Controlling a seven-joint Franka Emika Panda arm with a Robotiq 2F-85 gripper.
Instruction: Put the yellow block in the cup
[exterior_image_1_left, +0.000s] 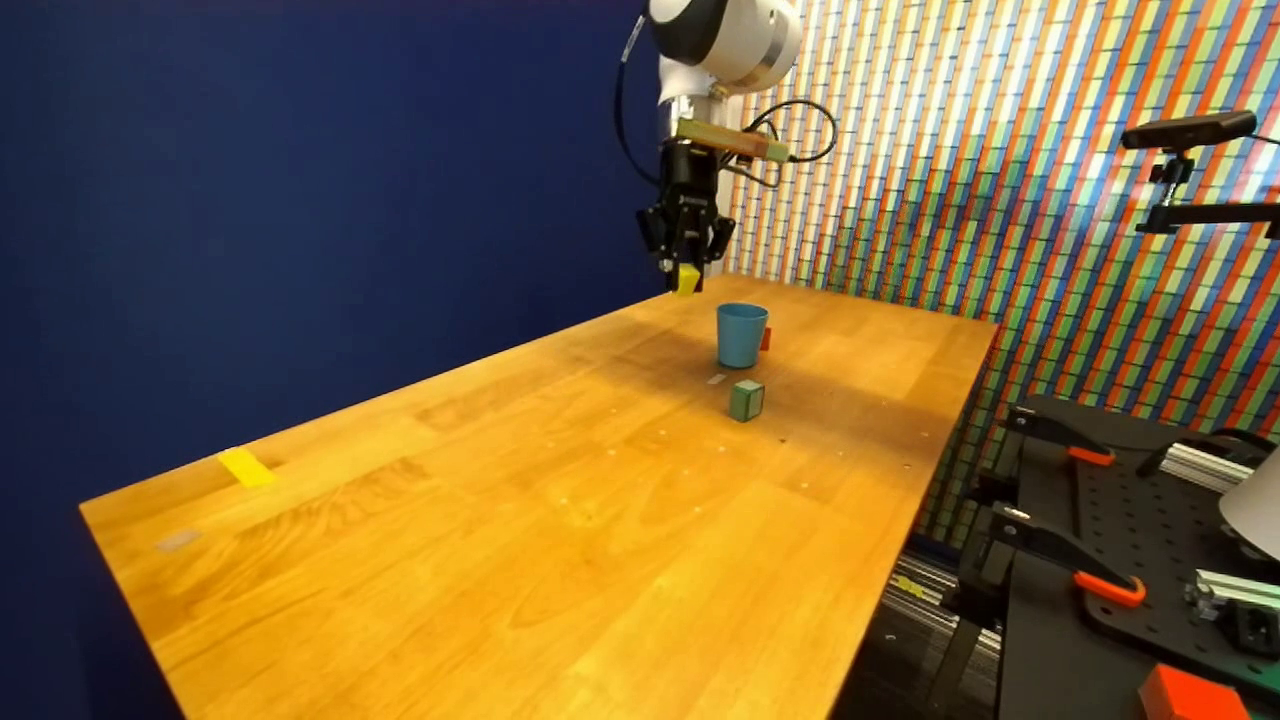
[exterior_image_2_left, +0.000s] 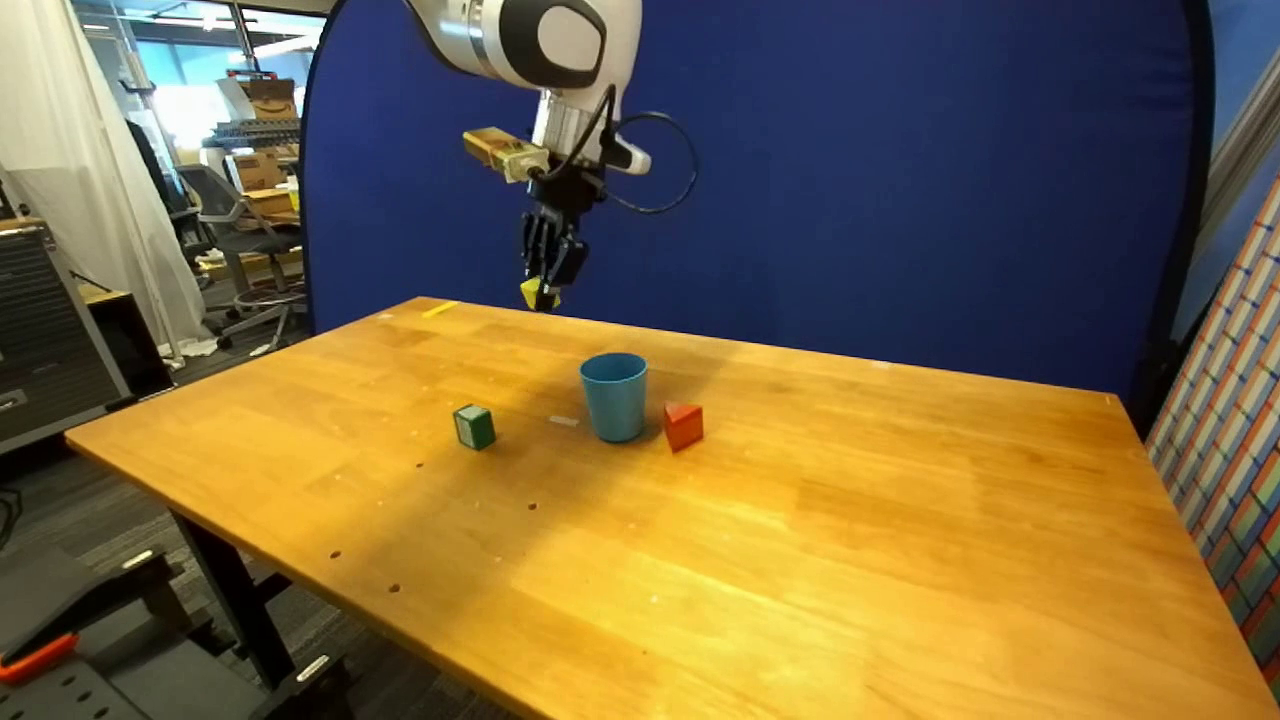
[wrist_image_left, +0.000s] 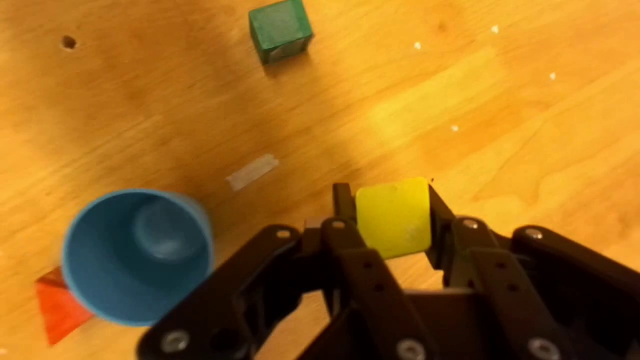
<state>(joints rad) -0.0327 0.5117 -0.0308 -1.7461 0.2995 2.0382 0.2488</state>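
My gripper is shut on the yellow block, with one finger on each side of it. In both exterior views the yellow block hangs at the fingertips, well above the table. The blue cup stands upright on the table, lower than the gripper and to one side of it. In the wrist view the cup is left of the gripper. Its opening faces the camera, and no block shows inside.
A dark green block sits on the table near the cup. A red block stands close beside the cup, partly hidden behind it. A yellow tape strip lies near the table edge.
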